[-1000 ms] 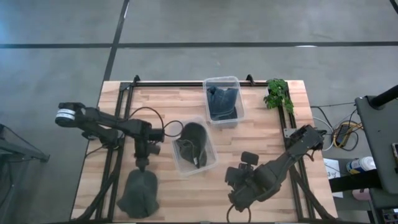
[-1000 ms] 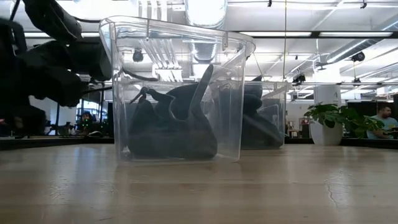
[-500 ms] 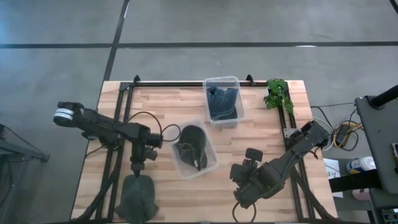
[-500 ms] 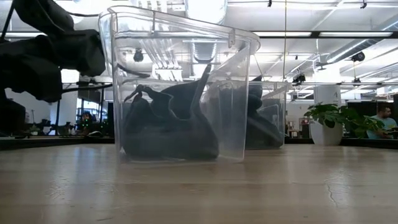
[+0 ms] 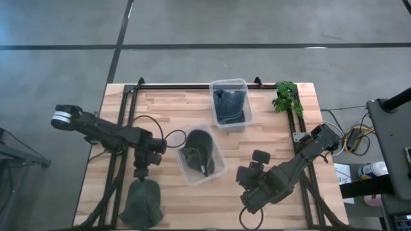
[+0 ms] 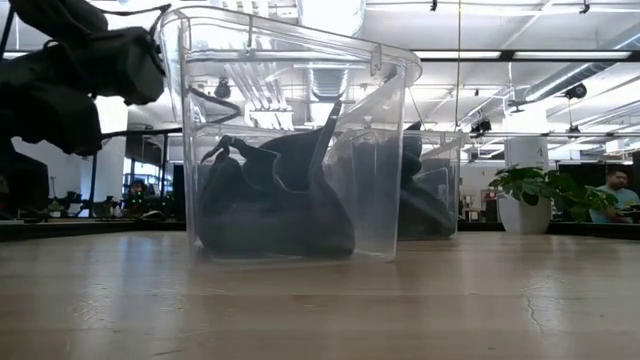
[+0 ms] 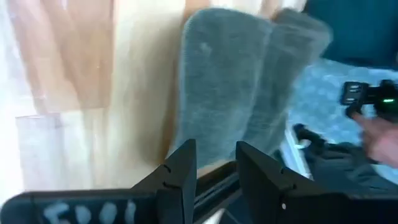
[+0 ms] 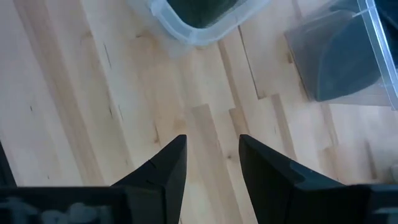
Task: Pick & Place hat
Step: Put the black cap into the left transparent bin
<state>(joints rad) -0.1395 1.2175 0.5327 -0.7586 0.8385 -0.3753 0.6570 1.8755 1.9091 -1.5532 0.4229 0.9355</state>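
1. The left gripper (image 5: 140,172) hangs over the front-left part of the table (image 5: 160,109). Its jaws stand apart with a narrow gap and nothing between them.
2. In the left wrist view its fingers (image 7: 180,168) frame a grey hat (image 7: 230,106) lying just ahead of the tips. Whether the tips touch it, I cannot tell.
3. In the high view that same hat (image 5: 141,202) lies at the front edge of the table, just beyond the left jaws.
4. The right gripper (image 5: 258,158) hovers over bare wood at the front right. Its jaws are partly open and hold nothing.
5. In the right wrist view its fingers (image 8: 165,171) point across the boards towards the two bins.
6. The near bin (image 5: 217,172) is clear plastic and stands between the two grippers, nearer the right jaws. A dark hat (image 5: 199,149) lies crumpled inside it.
7. The far bin (image 5: 246,122) stands at the back of the table, well beyond both sets of jaws. It holds dark blue cloth (image 5: 230,106); whether that is a hat, I cannot tell.
8. A plant (image 5: 287,96) stands at the back-right corner, far from both jaws.
9. Count: two arms, two bins, one loose hat on the table, one hat in the near bin, one plant.
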